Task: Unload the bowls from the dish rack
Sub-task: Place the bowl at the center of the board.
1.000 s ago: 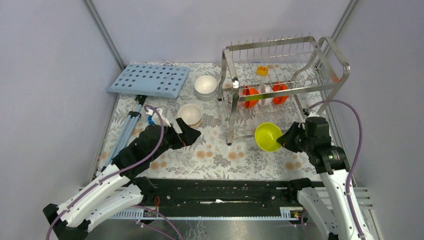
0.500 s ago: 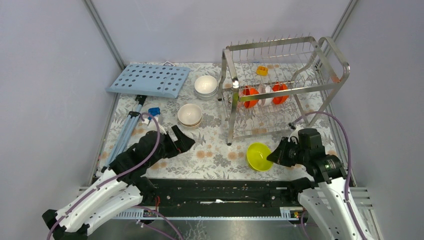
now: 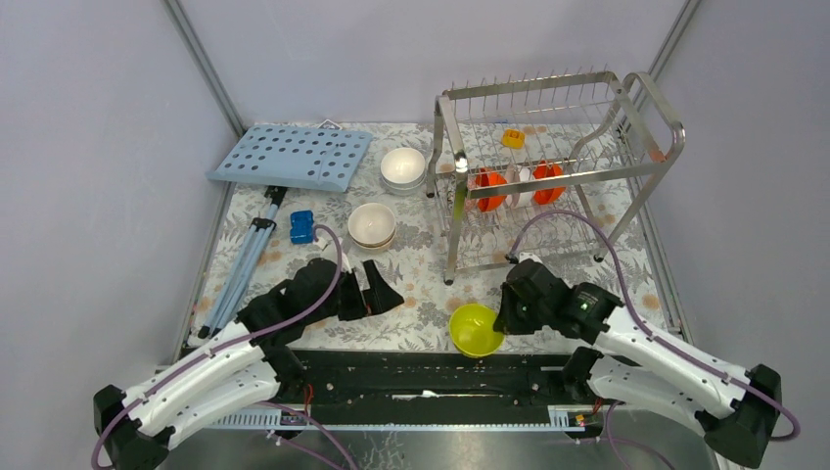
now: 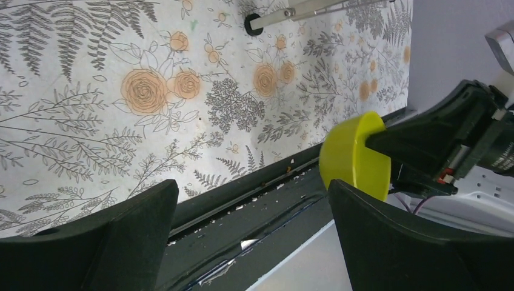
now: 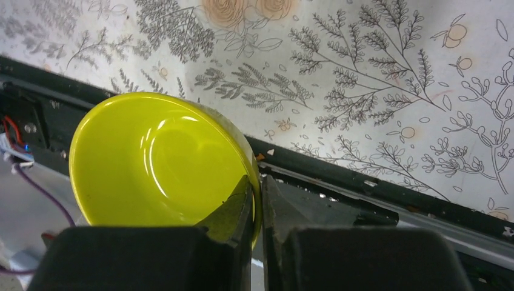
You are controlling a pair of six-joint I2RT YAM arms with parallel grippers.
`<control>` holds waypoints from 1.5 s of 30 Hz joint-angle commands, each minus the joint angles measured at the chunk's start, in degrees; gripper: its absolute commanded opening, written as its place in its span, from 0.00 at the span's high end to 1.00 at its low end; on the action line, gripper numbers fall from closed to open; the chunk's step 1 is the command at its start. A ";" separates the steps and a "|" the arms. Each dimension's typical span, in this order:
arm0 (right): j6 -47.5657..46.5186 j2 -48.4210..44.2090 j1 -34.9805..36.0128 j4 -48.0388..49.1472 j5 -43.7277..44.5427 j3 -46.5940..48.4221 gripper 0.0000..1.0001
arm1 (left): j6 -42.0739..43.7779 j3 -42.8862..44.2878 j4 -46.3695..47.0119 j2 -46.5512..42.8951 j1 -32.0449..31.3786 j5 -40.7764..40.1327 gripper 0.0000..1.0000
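My right gripper [image 3: 501, 315] [image 5: 259, 200] is shut on the rim of the lime-green bowl [image 3: 475, 330] [image 5: 157, 160], which it holds tilted over the table's near edge. The same bowl [image 4: 354, 159] shows at the right of the left wrist view. Left of it my left gripper [image 3: 384, 291] [image 4: 253, 185] stands wide open with nothing between its fingers. The steel dish rack [image 3: 548, 166] at the back right holds two orange-red bowls [image 3: 489, 188] with a white one [image 3: 524, 186] between them. A white bowl [image 3: 402, 168] and a cream bowl [image 3: 372, 224] sit on the table left of the rack.
A light-blue perforated board [image 3: 292, 155] lies at the back left, with a small blue block [image 3: 301, 226] and a folded blue-grey stand [image 3: 250, 250] below it. A yellow clip [image 3: 513, 138] sits on the rack's upper tier. A black rail [image 3: 421, 367] runs along the near edge.
My right arm has carried the green bowl from the rack's front down and left to the near edge. My left gripper has shifted a little to the right and stayed open.
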 commanded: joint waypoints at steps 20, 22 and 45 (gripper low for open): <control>30.59 15.25 23.68 13.35 35.98 -4.40 1.00 | -3.90 2.47 5.89 15.35 -29.67 -22.24 0.05; 31.54 16.55 24.45 13.08 35.94 -3.78 1.00 | -3.97 3.32 5.94 17.17 -30.18 -22.90 0.07; 35.22 21.13 30.83 11.57 37.30 3.00 1.00 | -6.65 11.41 1.91 30.79 -33.43 -28.94 0.48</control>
